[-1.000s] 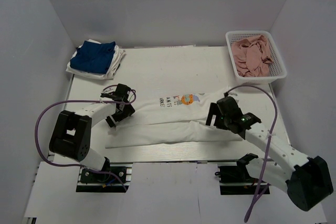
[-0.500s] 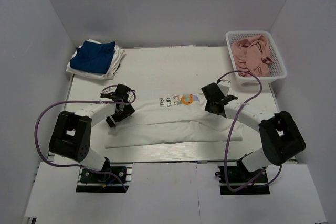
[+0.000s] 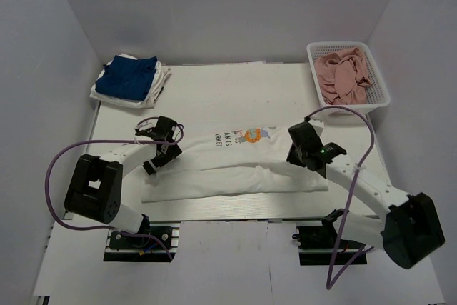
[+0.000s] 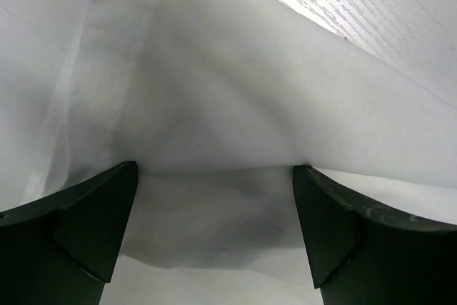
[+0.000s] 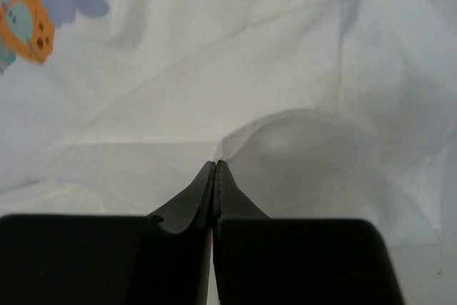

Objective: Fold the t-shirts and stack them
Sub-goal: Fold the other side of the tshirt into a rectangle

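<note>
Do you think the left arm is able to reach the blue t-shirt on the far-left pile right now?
Probably yes: the left gripper is open, and only bare table lies between it and the blue t-shirt.

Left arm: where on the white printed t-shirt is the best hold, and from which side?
Pinch the raised fold at the left end of the white printed t-shirt, coming down from above. Most of it lies flat on the table; here cloth lifts, between the fingers of the open left gripper.
</note>
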Action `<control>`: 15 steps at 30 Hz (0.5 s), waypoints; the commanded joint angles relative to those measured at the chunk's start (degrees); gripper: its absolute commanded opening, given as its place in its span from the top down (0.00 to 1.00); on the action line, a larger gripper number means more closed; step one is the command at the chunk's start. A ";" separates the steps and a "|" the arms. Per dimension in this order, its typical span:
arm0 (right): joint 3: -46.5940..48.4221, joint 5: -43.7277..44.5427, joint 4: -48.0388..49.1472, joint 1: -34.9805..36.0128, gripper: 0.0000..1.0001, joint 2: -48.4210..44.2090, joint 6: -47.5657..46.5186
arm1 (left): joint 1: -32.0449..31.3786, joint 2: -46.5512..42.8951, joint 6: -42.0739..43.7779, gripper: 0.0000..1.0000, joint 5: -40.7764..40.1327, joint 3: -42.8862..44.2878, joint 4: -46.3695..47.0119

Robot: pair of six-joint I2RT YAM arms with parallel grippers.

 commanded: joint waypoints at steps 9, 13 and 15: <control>-15.58 -24.05 -6.81 2.88 1.00 -16.84 5.54 | 0.47 -0.26 -1.12 0.00 -0.39 -2.31 -2.61; -17.96 -29.85 -5.91 3.76 0.96 -19.74 6.68 | 0.47 0.26 -1.12 0.00 -0.39 -1.78 -2.61; -17.70 -29.94 -6.97 4.46 0.87 -21.24 6.60 | 0.47 0.26 -1.12 0.00 -0.92 -1.78 -2.61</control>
